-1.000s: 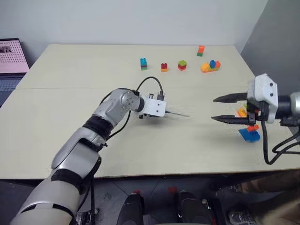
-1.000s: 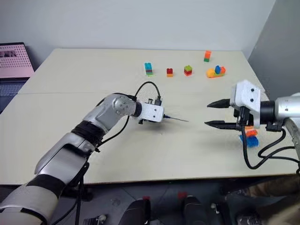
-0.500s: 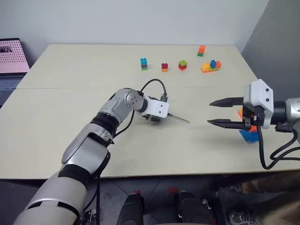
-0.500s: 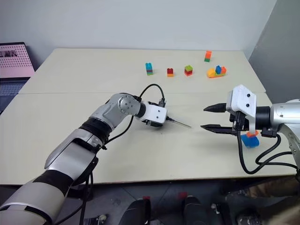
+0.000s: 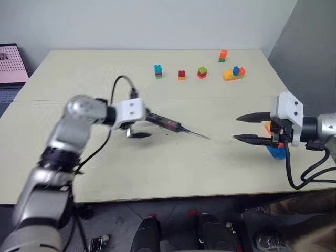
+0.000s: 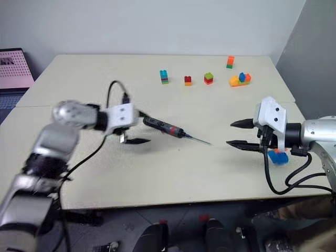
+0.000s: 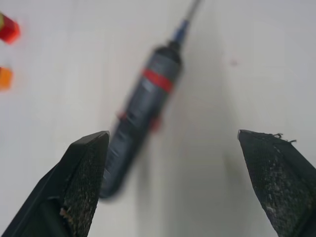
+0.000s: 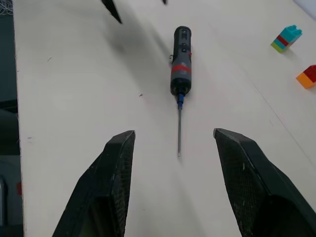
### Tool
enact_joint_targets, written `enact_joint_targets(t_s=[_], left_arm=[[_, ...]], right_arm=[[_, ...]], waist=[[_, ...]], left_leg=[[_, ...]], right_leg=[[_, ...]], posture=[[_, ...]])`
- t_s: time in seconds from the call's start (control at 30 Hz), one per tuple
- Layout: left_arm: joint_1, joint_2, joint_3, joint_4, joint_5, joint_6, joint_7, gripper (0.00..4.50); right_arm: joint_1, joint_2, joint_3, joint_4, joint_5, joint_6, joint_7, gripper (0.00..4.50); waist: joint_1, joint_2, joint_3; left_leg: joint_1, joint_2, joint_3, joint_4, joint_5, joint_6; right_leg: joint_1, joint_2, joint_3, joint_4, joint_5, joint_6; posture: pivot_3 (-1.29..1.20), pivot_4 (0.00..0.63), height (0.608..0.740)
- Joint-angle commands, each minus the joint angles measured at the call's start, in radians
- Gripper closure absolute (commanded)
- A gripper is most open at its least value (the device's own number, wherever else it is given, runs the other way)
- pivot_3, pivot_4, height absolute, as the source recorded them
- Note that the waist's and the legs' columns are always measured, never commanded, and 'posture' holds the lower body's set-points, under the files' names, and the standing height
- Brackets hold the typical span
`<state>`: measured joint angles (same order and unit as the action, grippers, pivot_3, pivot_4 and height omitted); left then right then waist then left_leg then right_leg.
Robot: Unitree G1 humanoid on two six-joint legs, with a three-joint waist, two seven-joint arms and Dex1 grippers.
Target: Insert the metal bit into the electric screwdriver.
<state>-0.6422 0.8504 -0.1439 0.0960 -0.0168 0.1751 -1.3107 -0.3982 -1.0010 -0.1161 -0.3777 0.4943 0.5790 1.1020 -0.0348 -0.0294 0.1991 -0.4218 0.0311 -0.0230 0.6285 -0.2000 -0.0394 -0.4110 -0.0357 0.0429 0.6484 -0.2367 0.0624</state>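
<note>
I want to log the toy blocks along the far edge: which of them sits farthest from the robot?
The orange-and-green block, standing alone beyond the row; the blue-topped stack, red block, green-red block and orange-blue pile lie nearer.

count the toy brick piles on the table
5 clear: four in a row at the far edge, one behind them. Another blue-orange clump sits partly hidden behind the right gripper.

We read this as a robotics lab bench: bare beige table (image 5: 157, 173) against plain grey walls (image 5: 157, 21), toy building blocks (image 5: 181, 74) scattered well beyond the left gripper (image 5: 142, 125), a laptop (image 5: 10, 65) far out to that gripper's outer side.
</note>
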Motion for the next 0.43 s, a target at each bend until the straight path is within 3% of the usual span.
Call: enact_joint_targets(t_s=[0.03,0.2,0.43], left_arm=[[0.071,0.068,0.091,-0.163,-0.093,0.126,-0.015,0.18],[0.312,0.103,0.234,-0.297,-0.228,0.275,0.017,0.18],[0.322,0.059,0.220,-0.347,-0.281,0.346,0.117,0.18]], right_arm=[[0.018,-0.017,-0.060,-0.012,0.014,-0.007,-0.006,1.85],[0.082,-0.007,-0.069,0.010,-0.009,-0.022,-0.020,1.85],[0.103,-0.008,-0.076,0.058,-0.022,-0.061,-0.018,1.85]], waist=[[0.010,0.000,0.000],[0.007,-0.001,0.000],[0.009,-0.001,0.000]], left_leg=[[0.000,0.000,0.000,0.001,0.000,0.000],[0.005,0.000,0.001,0.002,0.000,0.000],[0.005,0.000,0.000,0.001,0.000,0.000]], right_leg=[[0.001,0.000,-0.001,0.000,0.000,0.000],[0.005,-0.002,0.000,-0.001,-0.002,-0.005],[0.005,-0.002,-0.001,0.000,-0.002,-0.006]], posture=[[0.00,0.150,0.740],[0.00,0.150,0.740],[0.00,0.150,0.740]])
